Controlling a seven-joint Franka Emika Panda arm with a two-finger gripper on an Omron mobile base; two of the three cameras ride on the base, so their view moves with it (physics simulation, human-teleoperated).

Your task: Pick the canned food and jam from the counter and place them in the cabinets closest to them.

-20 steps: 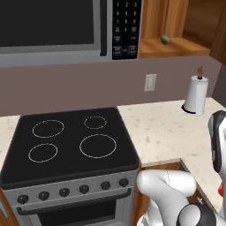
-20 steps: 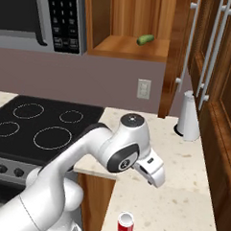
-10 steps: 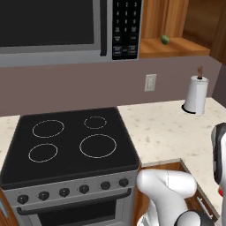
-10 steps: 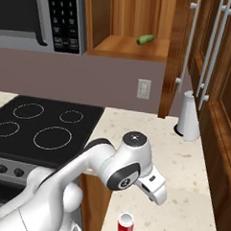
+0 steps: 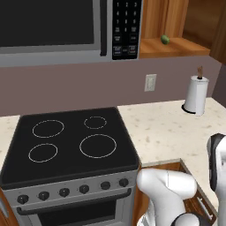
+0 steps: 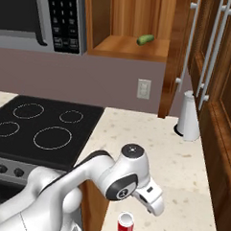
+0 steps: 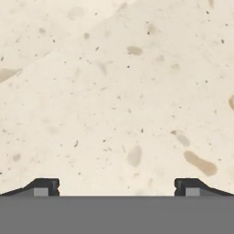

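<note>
While the red can of food (image 6: 125, 225) is standing upright near the front edge of the speckled counter (image 6: 191, 179), just below and to one side of the arm's wrist in the right base view, the end effector (image 7: 117, 186) is pointing straight down at bare counter with its fingers spread wide and nothing between them. Nothing is being held. The can is not lying between the fingertips (image 7: 45, 186) in the hand view, so the end effector is hanging beside the can, not over it.

Step in hand, as judged: the approach for the first pick, the canned food. No jam jar is identifiable in these views.

Next move, as judged: the hand is needing a short sideways shift to bring the can between the open fingers, then a descent and a close around its body. The can is sitting close to the counter's edge, so a nudge could be tipping it off.

Destination: the open reddish-brown cabinet (image 6: 134, 20) beside the microwave (image 5: 66, 26), with a small green item (image 6: 145, 39) on its shelf; a paper towel roll (image 6: 188, 122) is standing below the tall door.
</note>
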